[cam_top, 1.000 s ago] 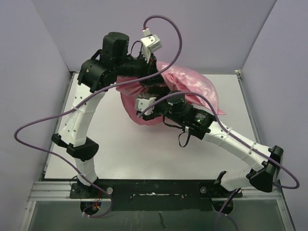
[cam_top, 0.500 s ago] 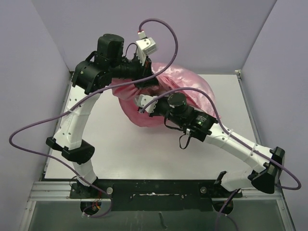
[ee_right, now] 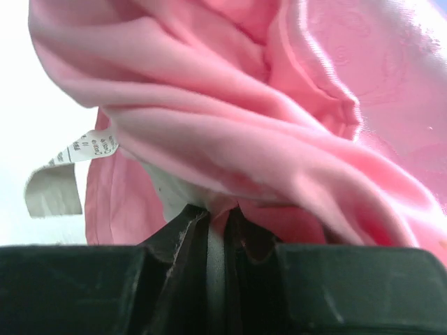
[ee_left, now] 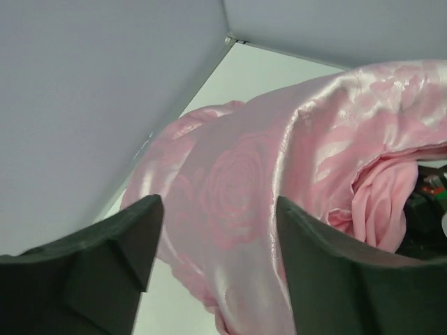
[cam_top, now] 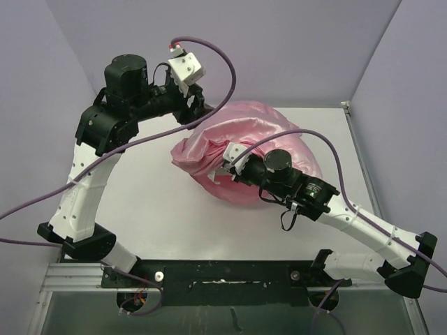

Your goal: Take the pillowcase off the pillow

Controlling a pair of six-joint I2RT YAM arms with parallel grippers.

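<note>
The pink satin pillowcase [cam_top: 258, 136] lies as a rumpled mound at the table's middle back, and its rose pattern fills the left wrist view [ee_left: 279, 160]. My left gripper [cam_top: 200, 112] hangs open just left of and above the mound, with nothing between its fingers [ee_left: 216, 209]. My right gripper [cam_top: 223, 169] presses into the mound's near-left side and is shut [ee_right: 218, 213]. It pinches off-white fabric of the pillow [ee_right: 171, 192] that shows under the pink folds [ee_right: 230, 139]. The rest of the pillow is hidden inside the cover.
A white care label [ee_right: 73, 153] dangles from the pink fabric on the left. The white table [cam_top: 160, 216] is walled by purple panels [cam_top: 42, 84] on three sides, the left one close to my left arm. Purple cables [cam_top: 209, 70] loop over both arms.
My left gripper let go of the pillowcase, opened and swung back to the left. My right gripper closed on fabric at the mound's near-left side. The mound sagged flatter and shifted slightly toward me.
</note>
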